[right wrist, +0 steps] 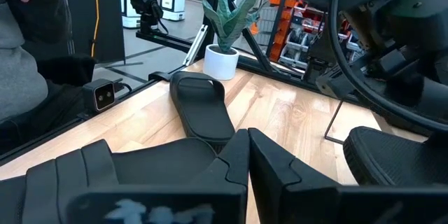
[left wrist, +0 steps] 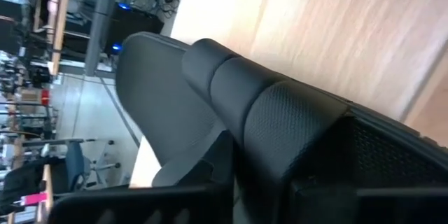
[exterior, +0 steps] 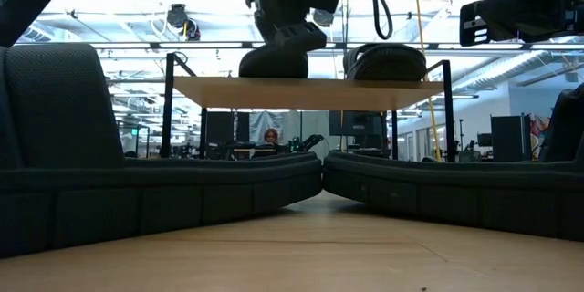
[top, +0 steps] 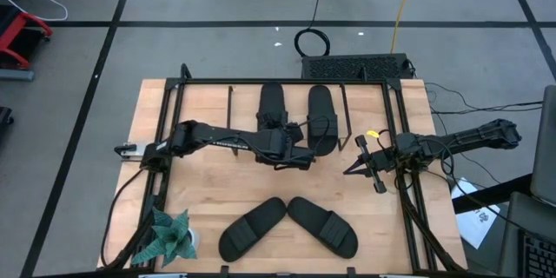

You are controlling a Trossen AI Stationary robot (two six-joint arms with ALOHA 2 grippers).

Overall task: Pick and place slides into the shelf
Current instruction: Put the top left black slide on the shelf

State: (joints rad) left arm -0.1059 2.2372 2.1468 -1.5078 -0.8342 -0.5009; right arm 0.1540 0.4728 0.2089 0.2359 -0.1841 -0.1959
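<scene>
Two slides (top: 287, 226) lie on the wooden table (top: 217, 182); right hand (top: 356, 168) pinched together.

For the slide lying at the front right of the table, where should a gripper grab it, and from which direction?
Grip the front-right slide by its raised ribbed strap, coming straight down from above. It lies flat and sole-down, apart from its neighbour except near the tips, so the strap is probably the easiest part to pinch.

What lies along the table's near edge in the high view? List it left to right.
Potted plant → left slide → right slide.
</scene>
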